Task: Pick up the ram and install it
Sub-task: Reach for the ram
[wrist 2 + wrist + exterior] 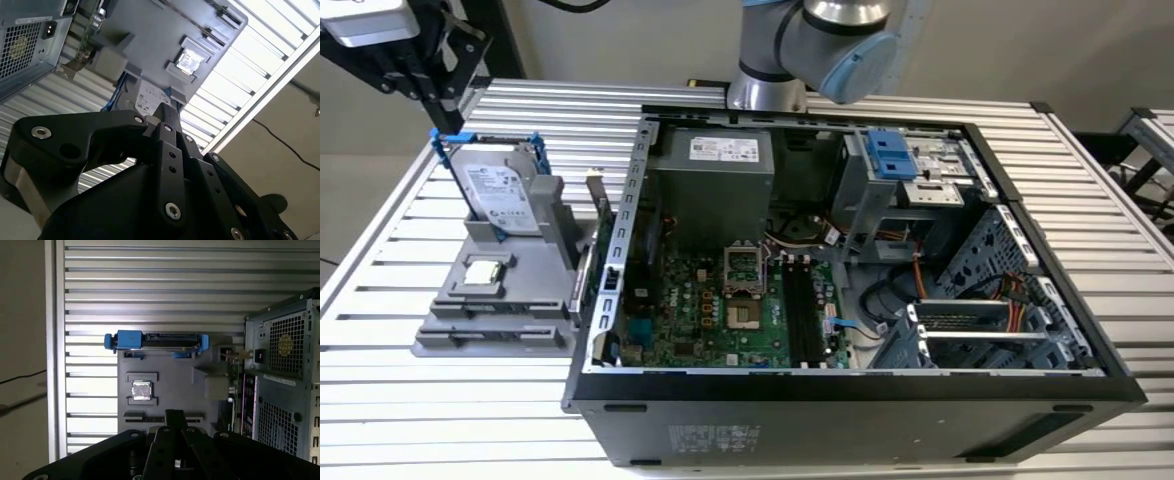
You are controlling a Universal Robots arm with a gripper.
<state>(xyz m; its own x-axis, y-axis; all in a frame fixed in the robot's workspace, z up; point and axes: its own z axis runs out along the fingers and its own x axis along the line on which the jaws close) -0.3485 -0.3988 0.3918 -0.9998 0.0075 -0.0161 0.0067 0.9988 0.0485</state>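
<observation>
Tool closed, nothing gripped, poised over the grey holder on the slatted desk. Ram stands on edge in the long slots at the holder's end away from the hard drive, apart from the tool. Processor chip sits nearer the tool tip, with the blue-railed hard drive beyond it. White labels on the hard drive and the power supply; print too small to read.

1. The ram, a thin, dark greenish circuit-board stick, stands on its long edge, seen edge-on in the first wrist view.
2. It sits along one outer side of the gray holder, with nothing gripping it.
</observation>
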